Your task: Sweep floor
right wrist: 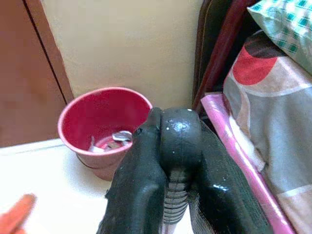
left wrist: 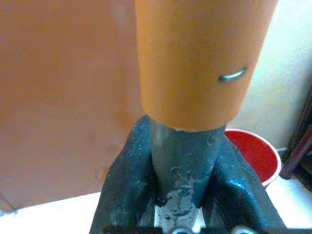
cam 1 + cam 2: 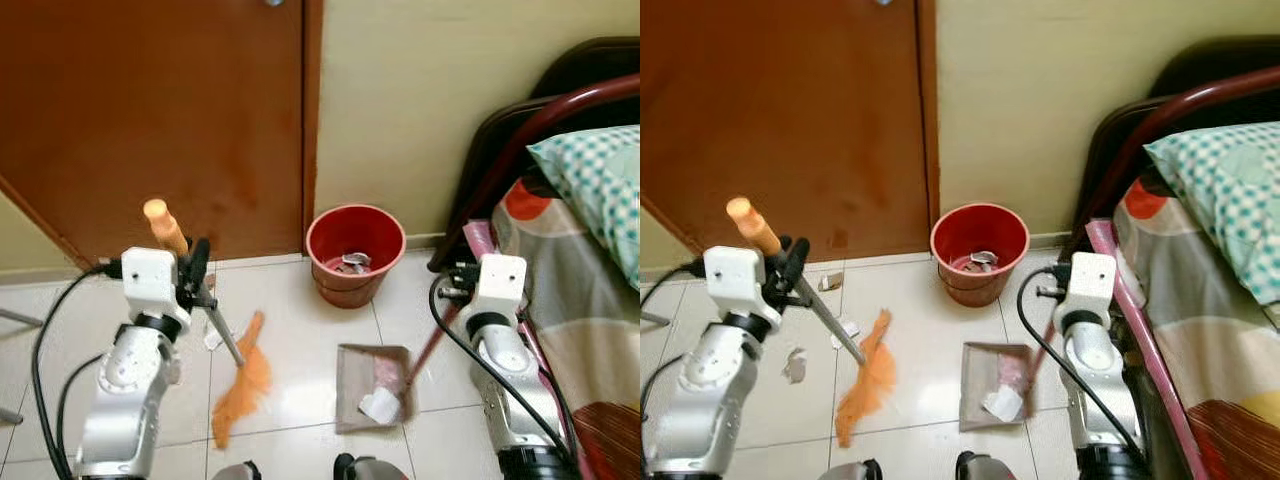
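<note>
A: Start on the left. What is the left gripper (image 3: 196,268) doing?

B: Its two black fingers (image 2: 126,185) are closed tight around the grey metal shaft of the broom (image 3: 222,338), just below the orange handle cap (image 3: 164,226). The shaft runs down and away from the gripper to the orange bristles (image 3: 865,385), which rest on the white tiled floor (image 3: 300,340).

A: Anything lying near those bristles?

B: A few scraps of paper (image 3: 794,365) on the tiles, on the door side of the broom, below and beside the left gripper. A brown wooden door (image 3: 150,110) stands behind it.

A: And past the broom, toward the middle?

B: A red bucket (image 3: 354,254) sits against the wall between the two grippers, with some crumpled litter inside. Nearer the robot, the dustpan (image 3: 374,386) lies flat on the floor, with a white paper wad (image 3: 380,405) and some pinkish scraps in it.

A: So the right gripper (image 1: 176,146) has the dustpan?

B: Yes. Its fingers (image 1: 141,180) are clamped on the top of the dustpan's dark red handle (image 3: 428,348), which slants from the gripper down to the pan's rim.

A: What lies to the right of it?

B: A bed with a patterned cover (image 3: 580,300) and a checked pillow (image 3: 600,180), just beside the right arm.
</note>
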You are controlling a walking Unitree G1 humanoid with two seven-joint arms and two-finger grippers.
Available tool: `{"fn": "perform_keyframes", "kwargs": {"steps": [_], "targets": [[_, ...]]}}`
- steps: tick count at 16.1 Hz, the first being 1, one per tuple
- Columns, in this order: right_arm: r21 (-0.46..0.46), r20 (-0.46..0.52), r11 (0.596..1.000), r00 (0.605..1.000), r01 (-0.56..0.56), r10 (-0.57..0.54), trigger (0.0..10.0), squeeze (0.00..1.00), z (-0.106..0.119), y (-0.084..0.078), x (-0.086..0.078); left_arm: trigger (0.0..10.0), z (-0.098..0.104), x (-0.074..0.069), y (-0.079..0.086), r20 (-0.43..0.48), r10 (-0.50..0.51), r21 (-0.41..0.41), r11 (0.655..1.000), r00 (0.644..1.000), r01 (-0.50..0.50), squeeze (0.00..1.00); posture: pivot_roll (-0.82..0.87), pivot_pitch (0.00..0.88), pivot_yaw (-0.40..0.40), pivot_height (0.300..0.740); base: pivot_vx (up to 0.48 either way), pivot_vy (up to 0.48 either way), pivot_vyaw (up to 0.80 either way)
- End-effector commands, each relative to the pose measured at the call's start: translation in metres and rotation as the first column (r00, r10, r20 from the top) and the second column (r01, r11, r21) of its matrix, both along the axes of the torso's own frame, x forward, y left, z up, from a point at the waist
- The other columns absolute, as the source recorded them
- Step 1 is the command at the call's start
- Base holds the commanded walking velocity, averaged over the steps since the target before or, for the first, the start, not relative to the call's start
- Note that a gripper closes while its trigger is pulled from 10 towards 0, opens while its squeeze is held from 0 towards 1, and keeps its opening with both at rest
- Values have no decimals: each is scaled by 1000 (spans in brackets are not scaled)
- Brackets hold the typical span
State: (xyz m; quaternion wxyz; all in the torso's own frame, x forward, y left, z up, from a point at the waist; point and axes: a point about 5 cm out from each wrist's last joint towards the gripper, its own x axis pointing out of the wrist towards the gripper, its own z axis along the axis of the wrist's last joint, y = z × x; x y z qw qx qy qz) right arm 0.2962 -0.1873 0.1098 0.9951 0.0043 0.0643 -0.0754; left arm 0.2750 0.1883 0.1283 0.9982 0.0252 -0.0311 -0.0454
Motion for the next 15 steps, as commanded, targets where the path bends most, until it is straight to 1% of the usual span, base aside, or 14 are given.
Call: {"fn": "perform_keyframes", "kwargs": {"steps": [1,2,3,4,5,6,7,9,10,11,12,13,14,15], "targets": [[57,29,998,999,-42,40,10000,0,12,7,0,10000,-9,-1,10,-37,52,57,997,998,-50,0,50,122,12,740,0,0,0],[63,29,996,998,-55,53,10000,0,14,8,0,10000,-10,0,12,-39,64,67,996,997,-62,0,48,120,13,740,0,0,0],[72,33,994,996,-86,84,10000,0,18,9,-1,10000,-14,3,20,-58,111,89,990,992,-106,0,42,116,13,740,0,0,0],[109,45,984,990,-138,134,10000,0,27,11,0,10000,-25,2,33,-98,201,153,971,975,-184,0,35,113,14,740,0,0,0],[130,60,974,982,-185,178,10000,0,35,15,1,10000,-31,0,39,-117,237,170,962,964,-216,0,24,106,15,740,0,0,0],[169,85,953,967,-253,241,10000,0,48,23,2,10000,-38,-3,41,-132,253,176,958,959,-228,0,20,100,13,740,0,0,0],[194,120,936,954,-293,274,10000,0,60,29,5,10000,-40,-4,39,-135,250,169,959,959,-226,0,18,96,11,740,0,0,0],[229,189,914,936,-335,296,10000,0,84,39,12,10000,-42,-4,34,-133,241,151,964,961,-221,0,19,94,7,740,0,0,0],[226,209,909,928,-351,307,10000,0,92,42,15,10000,-43,-3,31,-129,237,142,965,963,-219,0,20,94,4,740,0,0,0],[223,249,904,918,-366,310,10000,0,107,44,21,10000,-43,-2,27,-121,230,126,968,966,-215,0,20,93,2,740,0,0,0],[211,280,904,909,-372,309,10000,0,118,43,27,10000,-44,-1,24,-122,230,122,969,966,-215,0,15,92,-1,740,0,0,0],[207,293,905,906,-372,306,10000,0,123,42,30,10000,-45,-1,23,-122,229,122,969,966,-214,0,15,92,-4,740,0,0,0],[190,334,909,895,-371,296,10000,0,137,38,34,10000,-45,0,21,-121,226,116,970,967,-212,0,15,91,-6,740,0,0,0],[196,381,909,883,-368,275,10000,0,151,32,37,10000,-45,0,20,-119,225,110,971,967,-212,0,15,91,-6,740,0,0,0]]}}
